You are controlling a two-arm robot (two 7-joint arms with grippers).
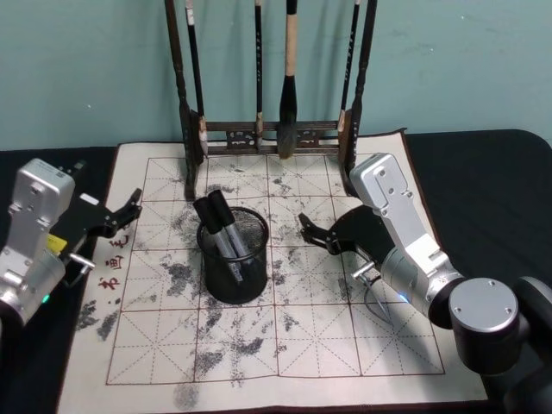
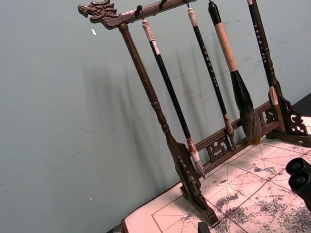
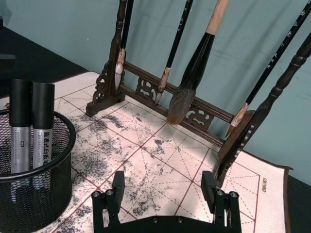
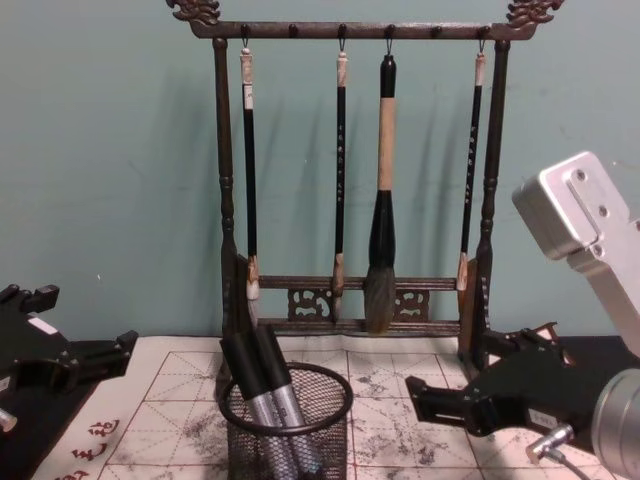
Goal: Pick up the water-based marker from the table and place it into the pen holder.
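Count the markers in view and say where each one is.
2. One marker and a second marker stand side by side in the pen holder, leaning toward its left rear rim.

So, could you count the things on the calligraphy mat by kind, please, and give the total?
Markers in the pen holder: 2
Black wire-mesh pen holder: 1
Wooden brush rack: 1
Brushes hanging on the rack: 4
Total: 8

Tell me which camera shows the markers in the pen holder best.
The right wrist view: both markers stand close in the pen holder, labels visible. Head view shows them from above, chest view leaning from the side, left wrist view just the caps.
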